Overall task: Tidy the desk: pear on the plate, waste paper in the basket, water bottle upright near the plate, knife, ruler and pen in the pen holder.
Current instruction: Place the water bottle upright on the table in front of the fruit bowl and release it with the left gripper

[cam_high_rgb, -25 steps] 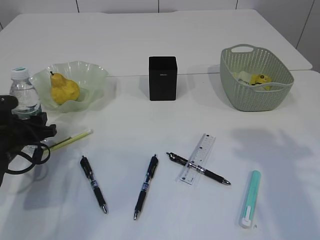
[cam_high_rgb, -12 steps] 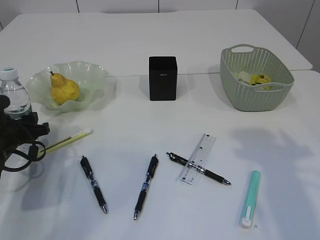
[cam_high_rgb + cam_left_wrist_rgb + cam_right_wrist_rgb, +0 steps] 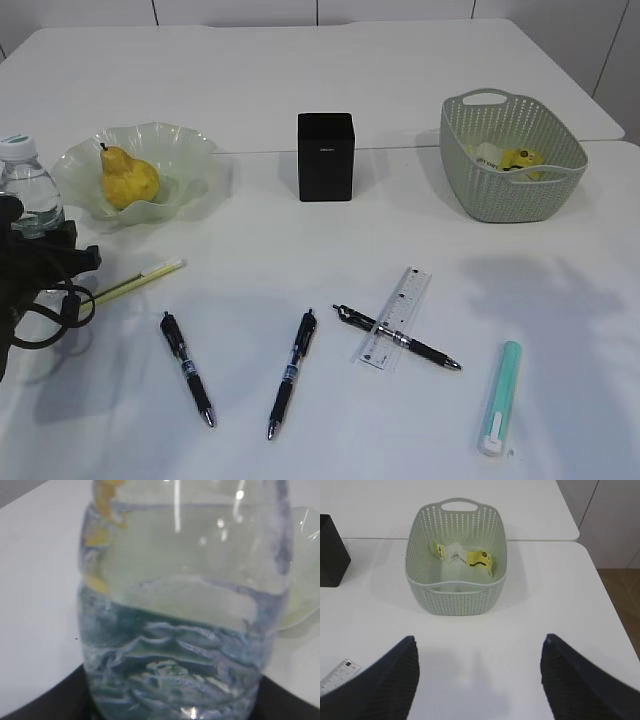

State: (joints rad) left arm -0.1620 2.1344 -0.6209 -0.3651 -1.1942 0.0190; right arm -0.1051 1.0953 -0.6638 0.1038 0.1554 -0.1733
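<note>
My left gripper [image 3: 40,262] sits at the worktop's left edge, clamped on the water bottle [image 3: 27,195]. My left wrist view is filled by the bottle's clear ribbed body, and the dark gripper parts show beneath it on both sides. The bottle stands upright, its white cap on top and its long axis vertical. It is close to the left rim of the plate [image 3: 185,150], where the pear [image 3: 127,178] already rests. So I judge the bottle's place near the plate to be nearly or fully settled; what remains is to let go cleanly without tipping it.

My right gripper [image 3: 479,672] hangs spread wide and empty above the right part of the worktop, facing the basket [image 3: 456,600], which has the waste paper [image 3: 464,557] in it.

The ruler [image 3: 396,316] lies toward the front edge, crossed by a pen [image 3: 398,338]. Its long axis runs from front-left to back-right, and it lies nearer my right arm than my left. The pen holder [image 3: 325,156] stands at the middle, behind them.
</note>
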